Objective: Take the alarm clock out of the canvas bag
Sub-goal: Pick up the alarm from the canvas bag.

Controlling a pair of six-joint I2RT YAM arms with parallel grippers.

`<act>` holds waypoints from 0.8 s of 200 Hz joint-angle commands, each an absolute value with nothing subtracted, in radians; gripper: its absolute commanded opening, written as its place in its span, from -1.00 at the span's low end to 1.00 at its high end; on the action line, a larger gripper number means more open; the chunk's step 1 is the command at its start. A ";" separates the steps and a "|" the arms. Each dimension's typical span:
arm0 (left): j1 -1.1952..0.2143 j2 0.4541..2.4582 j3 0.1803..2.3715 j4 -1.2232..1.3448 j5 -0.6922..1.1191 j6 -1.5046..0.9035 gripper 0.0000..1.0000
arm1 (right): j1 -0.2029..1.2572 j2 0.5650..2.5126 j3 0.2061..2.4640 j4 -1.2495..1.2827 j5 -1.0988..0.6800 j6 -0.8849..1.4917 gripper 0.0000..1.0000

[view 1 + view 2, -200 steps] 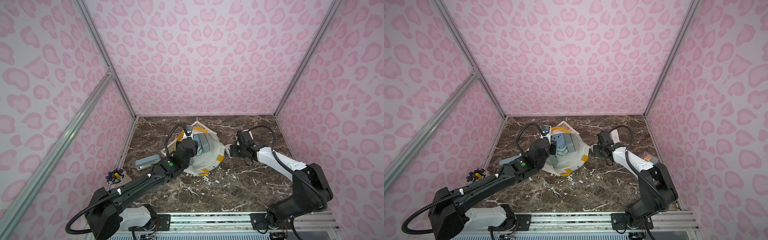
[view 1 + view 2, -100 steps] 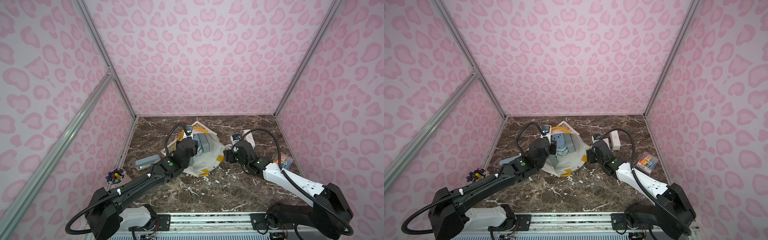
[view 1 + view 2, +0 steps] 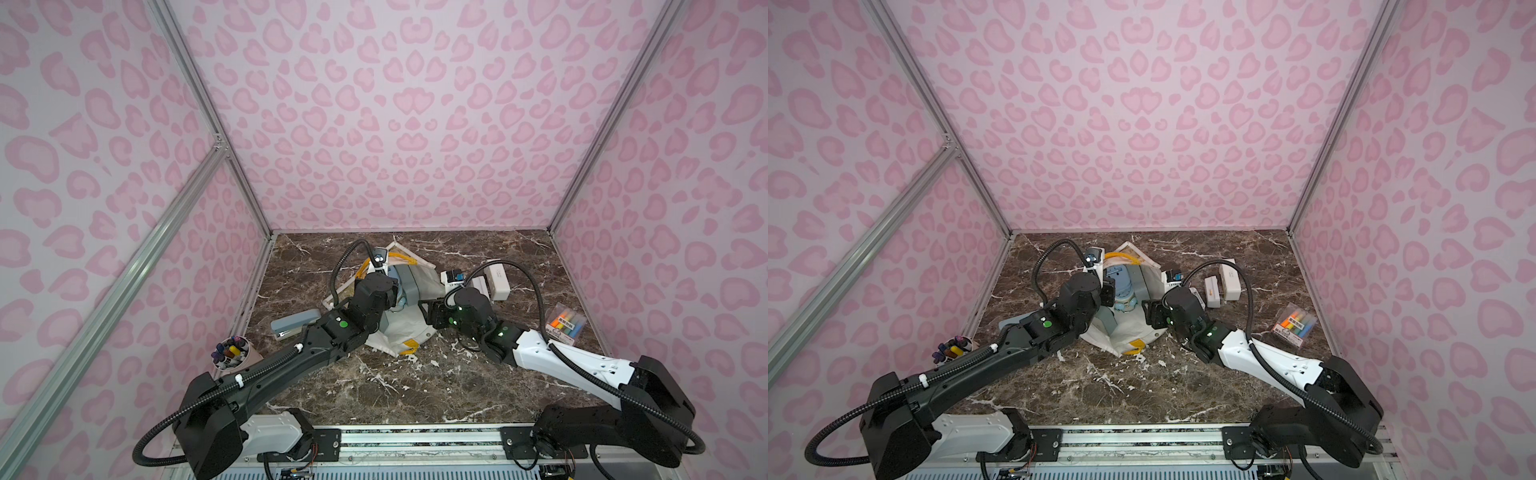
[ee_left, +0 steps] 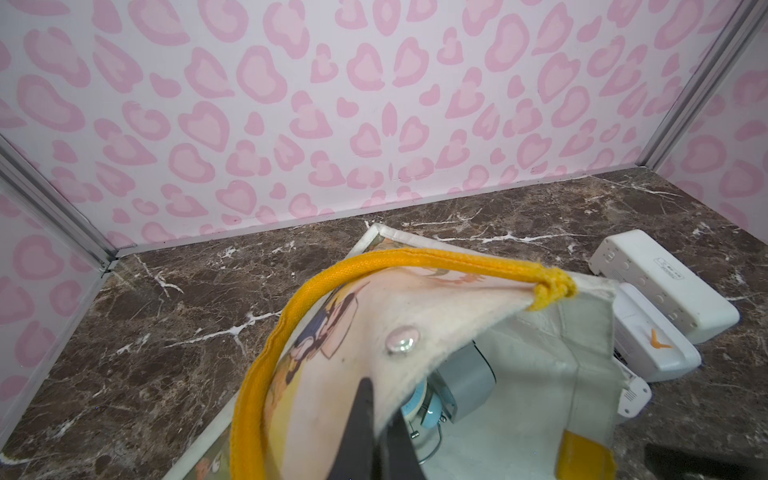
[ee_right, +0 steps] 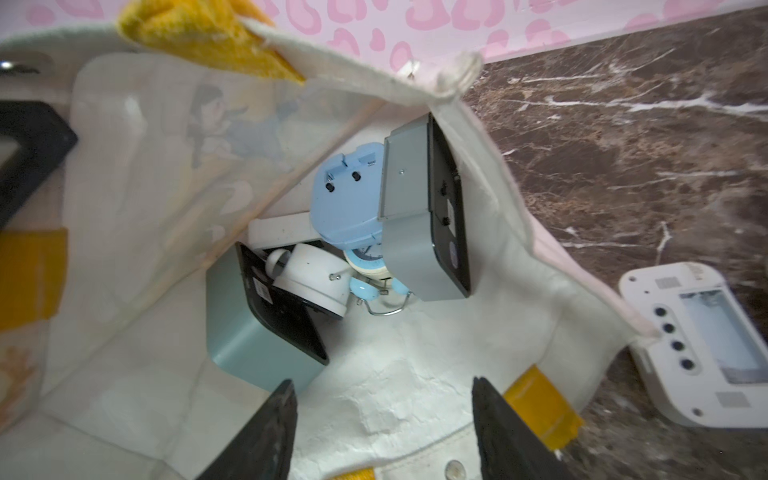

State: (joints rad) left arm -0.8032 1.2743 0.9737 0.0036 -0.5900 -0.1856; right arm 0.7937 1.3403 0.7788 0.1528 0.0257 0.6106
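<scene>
The white canvas bag (image 3: 399, 332) (image 3: 1125, 332) lies in the middle of the marble table with its mouth toward the front right. My left gripper (image 4: 380, 409) (image 3: 392, 297) is shut on the bag's upper rim (image 4: 415, 307) and holds it lifted. My right gripper (image 5: 382, 382) (image 3: 427, 312) stands open at the mouth, over the bag's inner floor (image 5: 395, 374), with nothing between its fingers. Several alarm clocks lie inside: a grey box clock (image 5: 415, 216), a teal box clock (image 5: 257, 332), a blue one (image 5: 349, 195), a white round one (image 5: 311, 278) and a light-blue twin-bell one (image 5: 370, 270).
White clocks (image 3: 496, 278) (image 5: 698, 345) lie on the table just right of the bag. A grey stapler (image 3: 295, 324) and a cup of pens (image 3: 230, 353) are at the left, a pack of markers (image 3: 567, 324) at the right. Pink walls enclose three sides.
My right gripper has moved left, up to the bag's mouth, and its jaws have narrowed a little. The left gripper has kept hold of the rim in place.
</scene>
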 commanded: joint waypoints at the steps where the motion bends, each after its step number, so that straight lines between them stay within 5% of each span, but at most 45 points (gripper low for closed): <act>1: -0.803 1.277 1.005 0.038 -0.566 -0.206 -0.93 | 0.819 1.384 0.786 0.278 0.003 0.764 0.32; 160: -0.804 1.271 1.013 0.025 -0.519 -0.241 -0.93 | 0.860 1.833 0.913 0.728 0.007 1.285 0.24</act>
State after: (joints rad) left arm -0.8032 1.2785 0.9966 -0.0280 -0.5369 -0.2337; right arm 0.8665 1.7931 0.8856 0.6495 -0.0002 1.2236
